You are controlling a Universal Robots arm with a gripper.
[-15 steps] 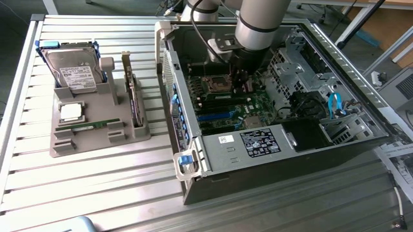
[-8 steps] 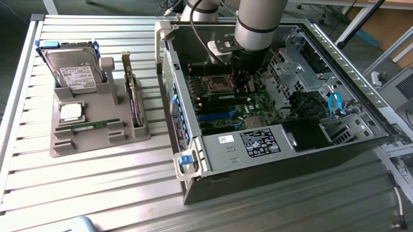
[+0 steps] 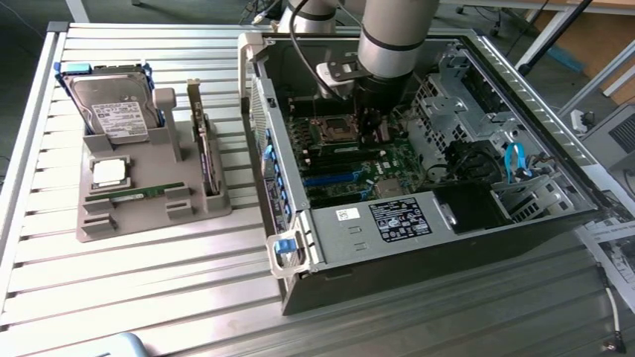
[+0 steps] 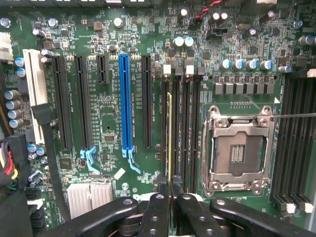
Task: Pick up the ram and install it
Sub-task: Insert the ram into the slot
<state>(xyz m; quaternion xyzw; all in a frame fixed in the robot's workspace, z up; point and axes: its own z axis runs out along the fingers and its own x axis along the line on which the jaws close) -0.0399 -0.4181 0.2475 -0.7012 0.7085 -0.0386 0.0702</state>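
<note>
Holding the ram point(image 4: 170, 133) edge-on between almost closed fingers, the gripper point(image 4: 170, 195) is hovering over the black memory slots point(image 4: 178, 123) beside the processor socket point(image 4: 237, 148). A slight tilt risks jamming it half-seated.

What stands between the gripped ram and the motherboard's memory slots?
Nothing visible. The gripper holds the ram edge-on right over the black memory slots, next to the open processor socket; no cable or card crosses between them.
</note>
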